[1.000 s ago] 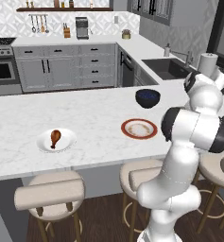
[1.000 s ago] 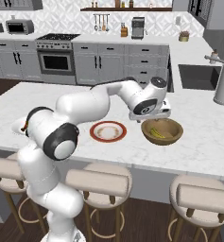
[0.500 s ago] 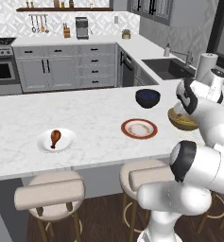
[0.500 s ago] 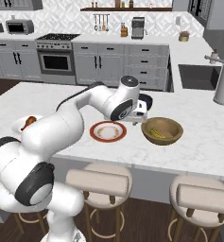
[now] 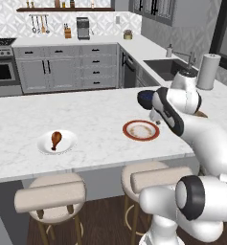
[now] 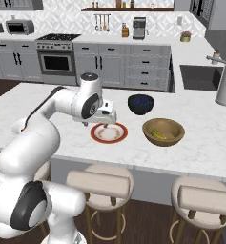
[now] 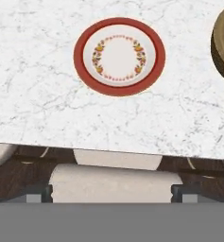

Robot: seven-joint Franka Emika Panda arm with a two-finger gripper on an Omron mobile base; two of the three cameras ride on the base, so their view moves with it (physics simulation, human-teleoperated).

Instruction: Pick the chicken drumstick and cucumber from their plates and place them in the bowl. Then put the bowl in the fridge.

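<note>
Resting on a plain white plate (image 5: pixel 57 142) toward the left of the marble island counter (image 5: pixel 86 119), the chicken drumstick (image 5: pixel 55 139) appears glossy reddish-brown, bulbous at its far end and narrowing toward the near edge. The red-rimmed plate (image 6: pixel 109 133) lies well to the right of it; the hand view shows a pale centre ringed by small orange-and-red motifs, with nothing on it (image 7: pixel 119 56). Just right of that plate stands the tan-brown bowl (image 6: pixel 163 132), and the cucumber (image 6: pixel 158 134), a short curved yellowish-green piece, lies inside it against the near wall. A second, dark blue bowl (image 6: pixel 140 104) sits farther back on the counter, beyond the gap between plate and tan bowl.

The gripper (image 6: pixel 104 120) hangs above the left rim of the red-rimmed plate in the right base view, apart from the plate. Nothing can be seen held in it. Its jaws stand open: its fingertips can be made out well apart near the bottom of the hand view. Round cushioned stools (image 6: pixel 100 182) line the near side of the island.
</note>
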